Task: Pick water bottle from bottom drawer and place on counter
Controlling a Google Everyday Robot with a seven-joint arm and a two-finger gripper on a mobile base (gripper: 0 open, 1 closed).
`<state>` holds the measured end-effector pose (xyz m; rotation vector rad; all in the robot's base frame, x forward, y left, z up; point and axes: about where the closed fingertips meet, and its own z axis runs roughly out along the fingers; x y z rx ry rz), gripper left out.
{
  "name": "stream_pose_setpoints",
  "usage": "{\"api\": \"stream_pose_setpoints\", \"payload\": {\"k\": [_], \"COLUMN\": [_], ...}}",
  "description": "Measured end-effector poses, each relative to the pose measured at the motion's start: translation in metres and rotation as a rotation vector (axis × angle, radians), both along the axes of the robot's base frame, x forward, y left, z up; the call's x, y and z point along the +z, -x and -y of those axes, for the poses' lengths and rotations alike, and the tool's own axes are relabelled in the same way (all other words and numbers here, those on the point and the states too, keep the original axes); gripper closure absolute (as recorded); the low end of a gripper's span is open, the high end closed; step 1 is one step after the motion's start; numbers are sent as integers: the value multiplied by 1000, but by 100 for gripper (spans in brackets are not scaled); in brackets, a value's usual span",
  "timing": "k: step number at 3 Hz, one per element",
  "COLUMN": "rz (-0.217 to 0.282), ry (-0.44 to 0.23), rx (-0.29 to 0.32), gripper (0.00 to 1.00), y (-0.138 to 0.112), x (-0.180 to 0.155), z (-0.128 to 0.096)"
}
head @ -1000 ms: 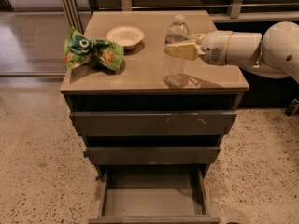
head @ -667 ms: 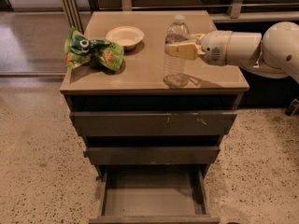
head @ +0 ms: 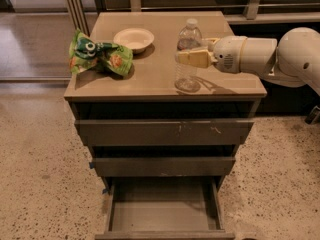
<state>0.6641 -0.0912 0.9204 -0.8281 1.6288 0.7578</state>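
The water bottle (head: 187, 75), clear with a white cap, stands upright on the counter (head: 150, 64) towards its right front. My gripper (head: 186, 53) reaches in from the right and is closing around the bottle's middle, one yellowish finger (head: 192, 58) crossing its near side. The bottle's base rests on the counter top. The bottom drawer (head: 161, 210) is pulled open below and its grey floor is bare.
A green snack bag (head: 97, 56) lies at the counter's left side and a white bowl (head: 133, 37) sits behind it. The two upper drawers (head: 165, 132) stick out slightly. My white arm (head: 280, 54) spans the right side. Speckled floor surrounds the cabinet.
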Motion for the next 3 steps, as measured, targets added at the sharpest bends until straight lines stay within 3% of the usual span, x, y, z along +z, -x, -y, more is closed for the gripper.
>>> {"api": "stream_pose_setpoints", "payload": {"k": [2, 3], "rz": [-1, -5], "ry": [-16, -24], "rx": [0, 14], "gripper": [96, 100], "y": [-3, -5], "x": [-13, -16], "z": [0, -1]}}
